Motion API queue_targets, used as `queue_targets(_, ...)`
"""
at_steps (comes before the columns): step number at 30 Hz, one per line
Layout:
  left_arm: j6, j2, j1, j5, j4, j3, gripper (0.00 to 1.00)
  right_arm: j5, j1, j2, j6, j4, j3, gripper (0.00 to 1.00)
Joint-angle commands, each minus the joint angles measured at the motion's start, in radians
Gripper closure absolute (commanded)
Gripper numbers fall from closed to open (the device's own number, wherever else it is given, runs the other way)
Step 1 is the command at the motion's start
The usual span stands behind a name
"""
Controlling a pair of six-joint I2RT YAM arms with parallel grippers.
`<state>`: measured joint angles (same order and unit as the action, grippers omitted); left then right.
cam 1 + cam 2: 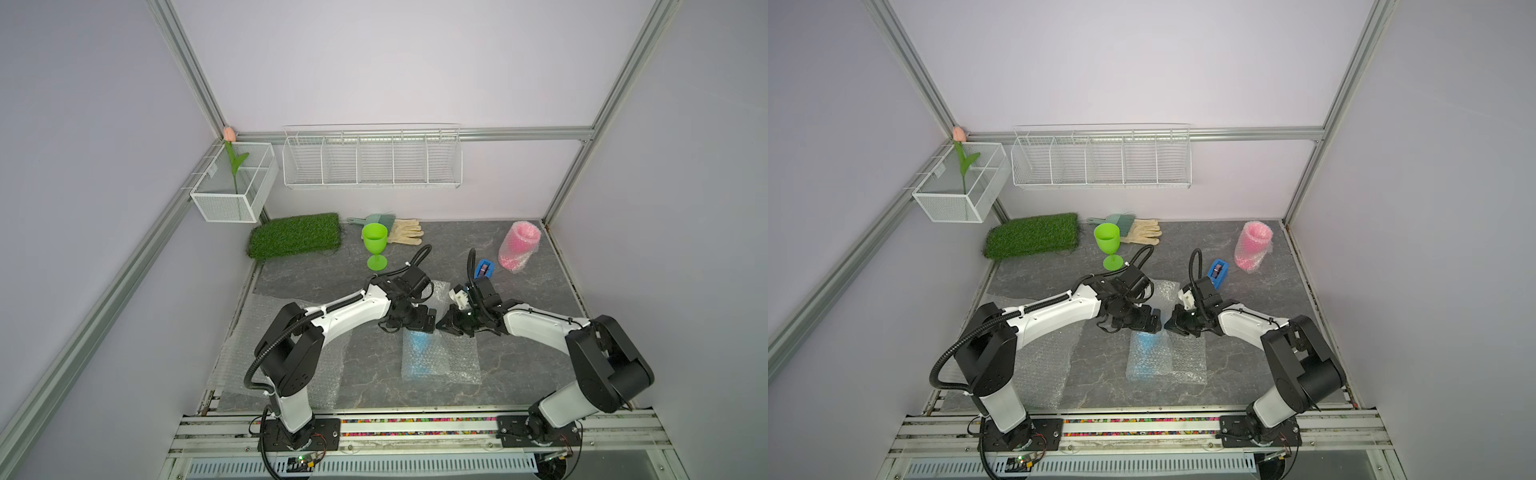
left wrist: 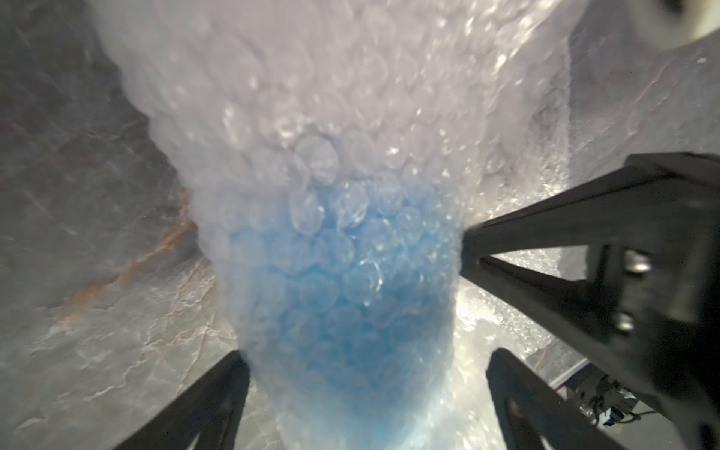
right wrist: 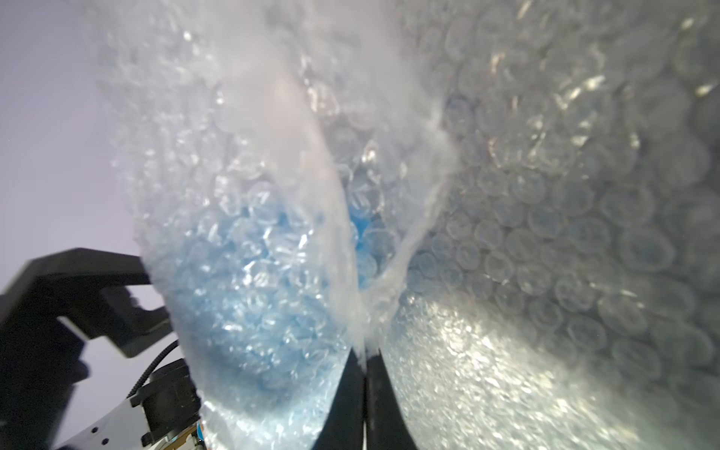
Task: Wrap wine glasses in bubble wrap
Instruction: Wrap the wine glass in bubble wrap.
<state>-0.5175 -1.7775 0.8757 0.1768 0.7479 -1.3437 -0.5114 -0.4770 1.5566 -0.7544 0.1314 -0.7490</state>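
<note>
The counter (image 1: 374, 374) is bare toward its front edge, and spare sheets (image 1: 249, 349) lie along its left edge. The blue goblet (image 1: 419, 347) lies mid-counter inside the bubble wrap (image 1: 451, 359). The left hand (image 2: 368, 356) straddles it, spread wide, while the right hand (image 3: 366, 360) is pinched tight on the wrap's edge. Behind them stand the green goblet (image 1: 375, 245), the tape dispenser (image 1: 484, 268) and the wrapped pink goblet (image 1: 519, 247).

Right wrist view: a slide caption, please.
Right tool shut on a bubble wrap fold, beside the wrapped blue glass.
</note>
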Motion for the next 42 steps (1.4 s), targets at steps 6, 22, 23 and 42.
queue_targets(6,0.041,-0.106,0.0,-0.012,0.095,-0.134,0.01,0.068,0.015,0.01,0.074,0.106,-0.019,0.93)
queue_targets(22,0.007,-0.2,0.001,0.037,0.011,-0.073,0.03,0.124,0.02,0.013,0.133,0.179,-0.069,0.92)
queue_targets(23,0.003,-0.197,-0.001,0.038,0.003,-0.063,0.04,0.131,0.02,0.008,0.135,0.189,-0.074,0.91)
queue_targets(42,-0.111,0.015,-0.197,0.342,-0.436,0.317,0.14,0.029,-0.145,-0.042,0.116,0.309,-0.103,0.68)
